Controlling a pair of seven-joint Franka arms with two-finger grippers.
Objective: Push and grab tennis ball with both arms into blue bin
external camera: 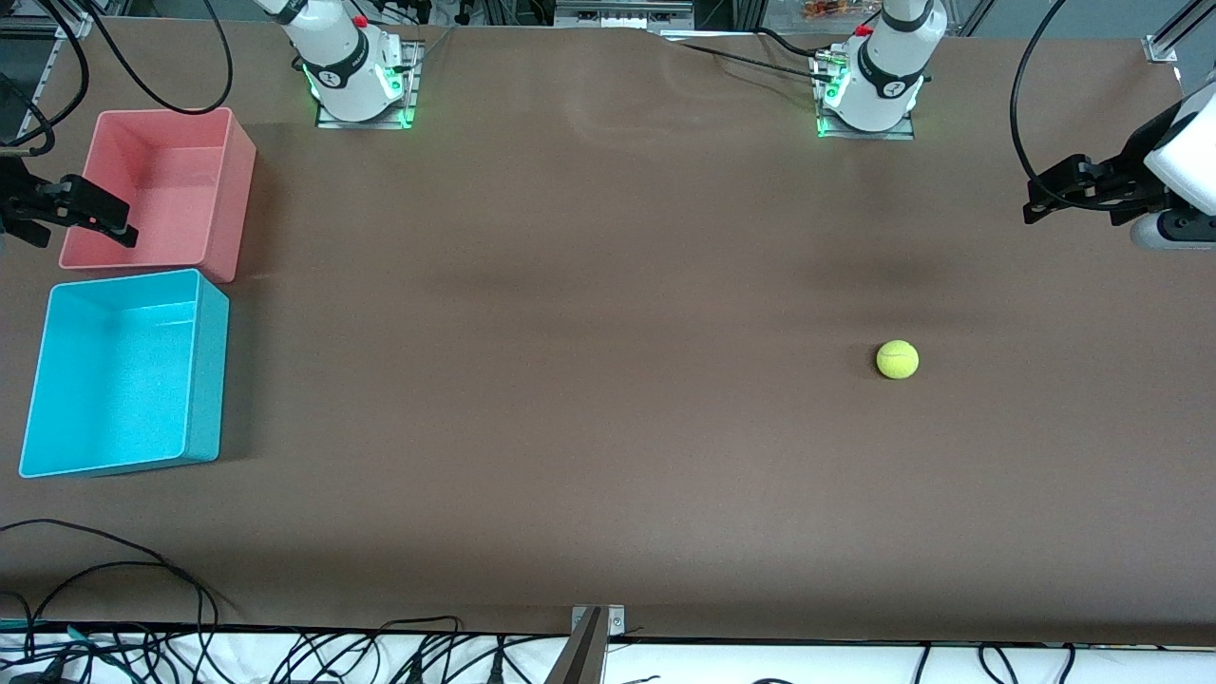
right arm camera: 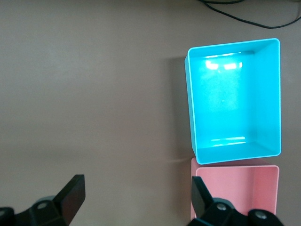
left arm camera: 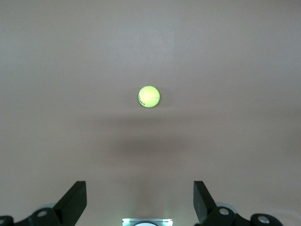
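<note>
the brown worktop (external camera: 589, 399) carries everything. the blue bin (external camera: 204, 361) sits at the right arm's end of the worktop, with nothing in it, and the pink bin (external camera: 237, 180) stands just beside it, farther from the front camera. the right end effector (external camera: 100, 217) hangs over the pink bin's outer wall, fingers spread wide with nothing between them. the left end effector (external camera: 1045, 201) hangs over the left arm's end of the worktop, fingers likewise spread and holding nothing. the tennis ball (external camera: 897, 360) lies alone on the worktop toward the left arm's end, well apart from both bins and touched by neither end effector.
</note>
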